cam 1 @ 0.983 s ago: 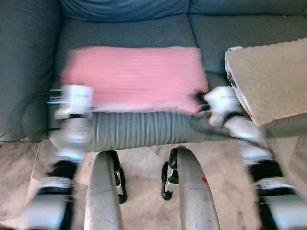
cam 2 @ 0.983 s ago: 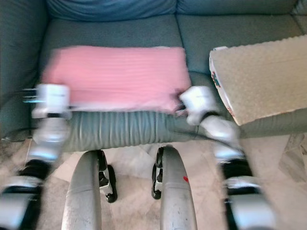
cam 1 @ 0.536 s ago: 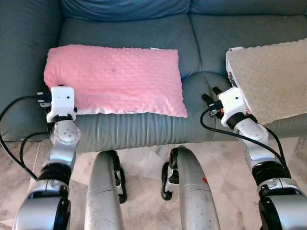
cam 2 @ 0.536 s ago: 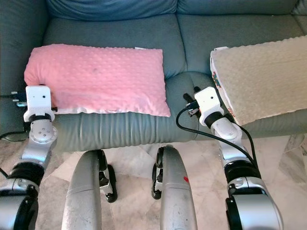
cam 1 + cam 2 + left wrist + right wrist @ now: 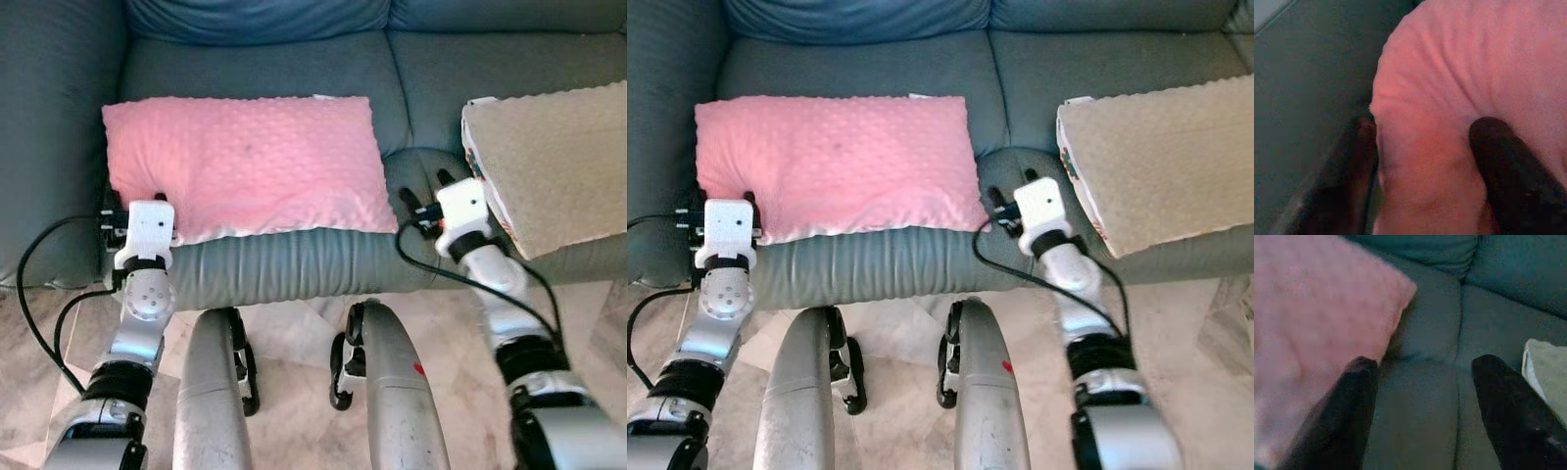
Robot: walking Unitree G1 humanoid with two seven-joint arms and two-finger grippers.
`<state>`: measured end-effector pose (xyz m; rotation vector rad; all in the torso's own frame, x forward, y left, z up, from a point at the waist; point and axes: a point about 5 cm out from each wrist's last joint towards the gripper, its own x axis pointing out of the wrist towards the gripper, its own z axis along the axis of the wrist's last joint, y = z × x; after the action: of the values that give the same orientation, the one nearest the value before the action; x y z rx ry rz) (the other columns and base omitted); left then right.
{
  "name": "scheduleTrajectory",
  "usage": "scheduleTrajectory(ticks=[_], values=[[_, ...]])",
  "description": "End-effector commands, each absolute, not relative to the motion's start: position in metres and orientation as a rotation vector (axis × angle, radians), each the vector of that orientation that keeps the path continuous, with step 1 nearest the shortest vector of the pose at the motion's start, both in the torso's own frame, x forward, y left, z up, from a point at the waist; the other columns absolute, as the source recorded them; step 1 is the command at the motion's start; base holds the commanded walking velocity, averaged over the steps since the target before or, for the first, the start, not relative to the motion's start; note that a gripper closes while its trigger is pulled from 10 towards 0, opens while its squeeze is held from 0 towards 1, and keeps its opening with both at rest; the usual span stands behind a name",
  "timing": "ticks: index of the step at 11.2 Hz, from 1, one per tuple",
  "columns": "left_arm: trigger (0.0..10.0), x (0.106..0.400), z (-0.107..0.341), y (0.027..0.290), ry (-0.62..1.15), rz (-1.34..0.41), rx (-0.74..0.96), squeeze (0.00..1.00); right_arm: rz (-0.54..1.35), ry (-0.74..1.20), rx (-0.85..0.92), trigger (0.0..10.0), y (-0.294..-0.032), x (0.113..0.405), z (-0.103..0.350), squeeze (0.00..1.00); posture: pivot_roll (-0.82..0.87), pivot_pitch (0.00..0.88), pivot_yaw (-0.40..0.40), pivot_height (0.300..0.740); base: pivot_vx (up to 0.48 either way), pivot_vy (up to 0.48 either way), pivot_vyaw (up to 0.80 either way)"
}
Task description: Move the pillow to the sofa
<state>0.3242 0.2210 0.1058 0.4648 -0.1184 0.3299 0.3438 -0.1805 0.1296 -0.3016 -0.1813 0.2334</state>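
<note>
Two grippers are up at the front edge of the grey-green sofa (image 5: pixel 274 59), and the pink pillow (image 5: pixel 245 162) lies flat on the seat cushion, its long side running across the seat, dimpled fabric facing up. Over on the robot's left, the left gripper (image 5: pixel 1425 142) has its black fingers (image 5: pixel 1503 161) open around the pillow's near left corner: the wrist view shows pink fabric bunched between one finger on top and the other tucked down beside the sofa's dark upholstery. From the head camera, the white wrist block of that arm sits right at that corner, against the cushion's front lip. On the other side, the right gripper (image 5: pixel 1420 382) stands with its fingers (image 5: pixel 1501 401) spread wide and nothing between them, just bare sofa seat. It sits just off the pillow's near right corner, one finger close alongside the pink edge, though contact is hard to judge. Further to the right, a beige textured cushion (image 5: pixel 558 157) rests on the neighbouring seat, tilted, with a patterned edge showing on its near side, well apart from the pink one. Down below, the robot's silver legs (image 5: pixel 211 392) stand on a pale marble-look floor (image 5: pixel 294 333) right against the sofa front.
</note>
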Motion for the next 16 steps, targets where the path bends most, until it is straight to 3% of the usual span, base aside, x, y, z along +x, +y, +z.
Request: scheduleTrajectory(ticks=[1, 6, 9, 10, 11, 14, 15, 16], values=[[10.0, 0.319, 0.09, 0.224, -0.06, 0.289, 0.508, 1.0, 0.193, -0.168, -0.255, 10.0, -0.181, 0.339, 0.123, 1.0, -0.04, 0.274, -0.022, 0.618, 0.0, 0.0, 0.0], [10.0, 0.35, 0.114, 0.217, -0.097, 0.262, 0.564, 1.0, 0.096, -0.237, -0.173, 10.0, -0.157, 0.331, 0.127, 1.0, -0.05, 0.171, -0.008, 0.618, 0.0, 0.0, 0.0], [10.0, 0.353, 0.117, 0.209, -0.137, 0.182, 0.612, 1.0, 0.099, -0.225, -0.139, 10.0, -0.145, 0.324, 0.122, 1.0, -0.05, 0.145, 0.007, 0.618, 0.0, 0.0, 0.0], [10.0, 0.347, 0.111, 0.218, -0.12, 0.213, 0.6, 1.0, 0.09, -0.201, -0.1, 10.0, -0.144, 0.318, 0.117, 1.0, -0.05, 0.138, 0.01, 0.618, 0.0, 0.0, 0.0], [10.0, 0.339, 0.106, 0.228, -0.102, 0.27, 0.485, 1.0, 0.081, -0.177, -0.068, 10.0, -0.145, 0.311, 0.111, 1.0, -0.05, 0.126, 0.01, 0.618, 0.0, 0.0, 0.0], [10.0, 0.306, 0.108, 0.213, -0.211, 0.247, 0.33, 1.0, 0.085, -0.136, -0.118, 10.0, -0.154, 0.292, 0.1, 1.0, -0.04, 0.094, -0.009, 0.618, 0.0, 0.0, 0.0], [10.0, 0.288, 0.091, 0.204, -0.153, 0.191, 0.307, 1.0, 0.127, -0.129, -0.153, 10.0, -0.155, 0.285, 0.098, 0.0, -0.03, 0.087, -0.015, 0.618, 0.0, 0.0, 0.0], [10.0, 0.274, 0.077, 0.195, -0.104, 0.122, 0.302, 0.84, 0.119, -0.11, -0.138, 10.0, -0.158, 0.282, 0.096, 0.0, -0.03, 0.084, -0.021, 0.618, 0.0, 0.0, 0.0]])
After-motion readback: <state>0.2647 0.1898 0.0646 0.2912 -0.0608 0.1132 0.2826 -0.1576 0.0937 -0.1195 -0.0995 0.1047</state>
